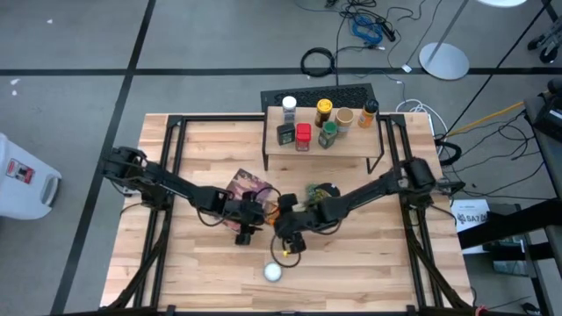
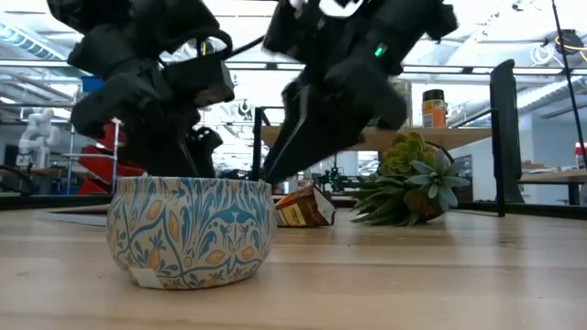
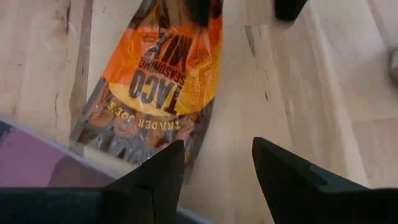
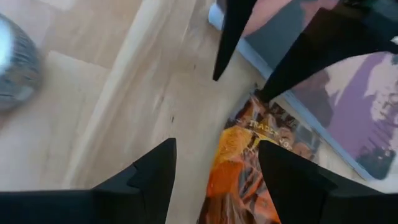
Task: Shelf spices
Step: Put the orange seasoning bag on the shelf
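Both grippers (image 3: 214, 165) (image 4: 214, 165) open, empty, over orange taco pkt (image 3: 158, 81), flat.

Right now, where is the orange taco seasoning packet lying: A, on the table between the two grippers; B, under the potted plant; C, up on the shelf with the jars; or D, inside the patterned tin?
A: the taco seasoning packet lies flat on the table, with the open left gripper and open right gripper on either side of it.
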Available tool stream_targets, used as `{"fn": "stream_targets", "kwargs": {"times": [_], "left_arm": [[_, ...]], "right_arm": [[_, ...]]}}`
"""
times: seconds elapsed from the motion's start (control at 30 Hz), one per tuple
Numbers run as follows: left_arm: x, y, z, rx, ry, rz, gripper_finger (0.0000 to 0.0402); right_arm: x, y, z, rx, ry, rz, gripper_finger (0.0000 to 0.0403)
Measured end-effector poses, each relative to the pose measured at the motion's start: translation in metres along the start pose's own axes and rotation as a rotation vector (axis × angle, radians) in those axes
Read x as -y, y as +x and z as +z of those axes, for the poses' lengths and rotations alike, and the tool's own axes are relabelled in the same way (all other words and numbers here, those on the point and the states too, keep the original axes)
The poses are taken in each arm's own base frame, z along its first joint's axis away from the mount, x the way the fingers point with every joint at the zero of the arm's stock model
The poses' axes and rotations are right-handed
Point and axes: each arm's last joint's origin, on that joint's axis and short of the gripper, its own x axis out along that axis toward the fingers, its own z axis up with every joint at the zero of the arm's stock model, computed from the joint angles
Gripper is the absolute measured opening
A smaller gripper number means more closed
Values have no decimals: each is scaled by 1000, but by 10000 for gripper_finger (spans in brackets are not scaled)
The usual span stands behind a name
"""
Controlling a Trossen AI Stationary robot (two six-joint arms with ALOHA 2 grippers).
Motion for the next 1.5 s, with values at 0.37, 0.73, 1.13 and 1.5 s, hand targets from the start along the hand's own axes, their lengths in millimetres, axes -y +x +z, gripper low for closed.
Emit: {"fn": "stream_targets", "kwargs": {"times": [0.37,0.73,1.13,1.5], "left_arm": [[-12,18,-4,-11,-27,12,199],[-14,20,-3,-3,-14,-9,199],[-14,19,-3,-3,-8,10,198],[-14,-14,17,151,-9,107,198]], "right_arm": [[8,43,4,-215,-56,14,215],[24,57,-6,-312,-23,-45,176],[28,49,-8,-361,-66,-178,9],[25,-7,22,-259,-36,-275,2]]}}
